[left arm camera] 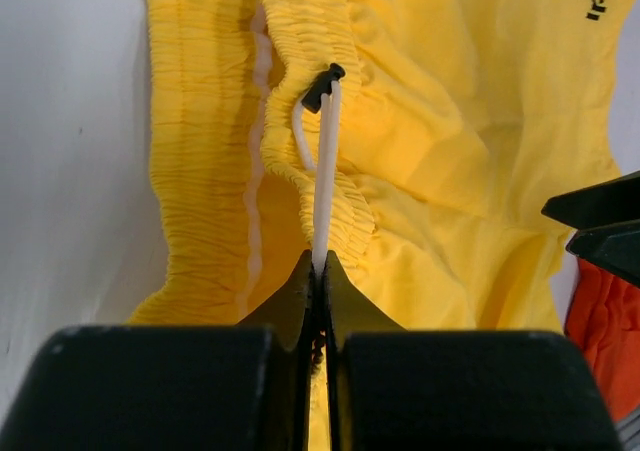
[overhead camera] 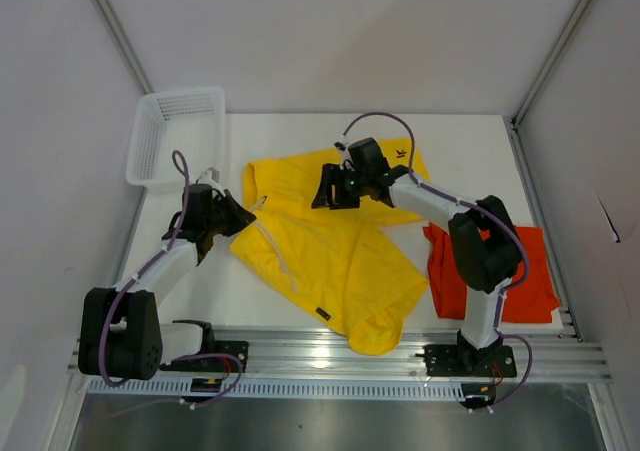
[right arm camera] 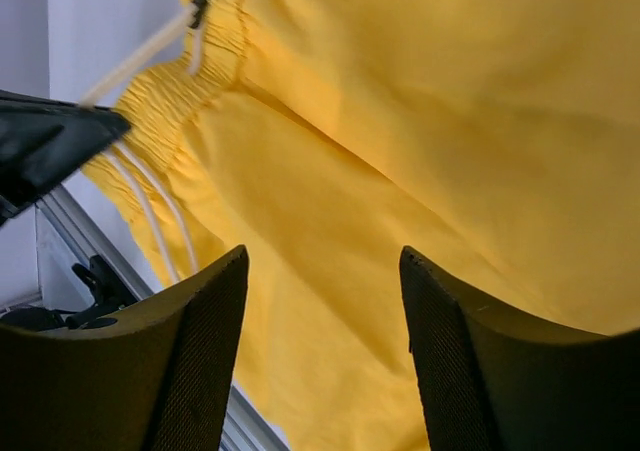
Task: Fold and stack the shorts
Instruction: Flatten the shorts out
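The yellow shorts (overhead camera: 330, 261) lie rumpled at the centre of the top view: thin, smooth cloth with a ribbed, gathered waistband (left arm camera: 300, 31). The left gripper (left arm camera: 318, 269) is pinched tight on their flat white drawstring (left arm camera: 326, 161) (a small black tab (left arm camera: 322, 84) marks its root). The right gripper (right arm camera: 322, 271) hangs over the cloth with its textured pads (right arm camera: 205, 371) spread wide, holding nothing. The orange shorts (overhead camera: 535, 271) lie flat at lower right.

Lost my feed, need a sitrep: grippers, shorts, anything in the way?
Left gripper shut on drawstring of yellow shorts. Right gripper open above them. Orange shorts apart, at right. Nothing in the way.
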`<action>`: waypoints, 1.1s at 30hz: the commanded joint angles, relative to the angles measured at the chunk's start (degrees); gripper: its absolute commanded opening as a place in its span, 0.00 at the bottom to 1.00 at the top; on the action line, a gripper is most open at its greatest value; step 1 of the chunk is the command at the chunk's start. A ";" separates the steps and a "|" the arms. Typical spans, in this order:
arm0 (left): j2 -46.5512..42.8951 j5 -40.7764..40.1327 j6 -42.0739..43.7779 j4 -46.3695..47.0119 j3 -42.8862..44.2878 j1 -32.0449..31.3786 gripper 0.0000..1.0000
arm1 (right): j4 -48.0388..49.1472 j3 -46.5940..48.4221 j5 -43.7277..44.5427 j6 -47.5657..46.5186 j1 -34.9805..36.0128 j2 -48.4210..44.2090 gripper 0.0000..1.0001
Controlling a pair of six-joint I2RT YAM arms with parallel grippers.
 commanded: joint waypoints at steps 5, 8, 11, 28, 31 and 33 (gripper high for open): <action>-1.59 -6.01 0.40 -5.83 -3.39 -0.23 0.00 | -9.00 20.17 1.78 1.47 8.13 13.35 0.66; -4.58 -8.98 -1.09 -6.62 -6.13 -0.23 0.00 | -9.01 22.91 2.22 2.70 9.98 17.58 0.67; -7.65 -11.01 -2.49 -7.85 -8.51 -0.23 0.00 | -7.86 25.90 1.52 4.46 11.39 21.27 0.67; -18.56 -12.25 0.05 -13.30 -6.75 2.14 0.99 | 1.02 25.29 4.23 9.30 15.78 24.10 0.72; -16.54 -9.80 -0.13 -13.74 -4.04 6.51 0.99 | 0.93 24.07 8.36 8.86 16.23 21.72 0.72; -13.39 -7.61 -1.00 -11.11 -4.47 10.29 0.99 | 2.94 22.31 8.90 9.56 16.58 20.58 0.72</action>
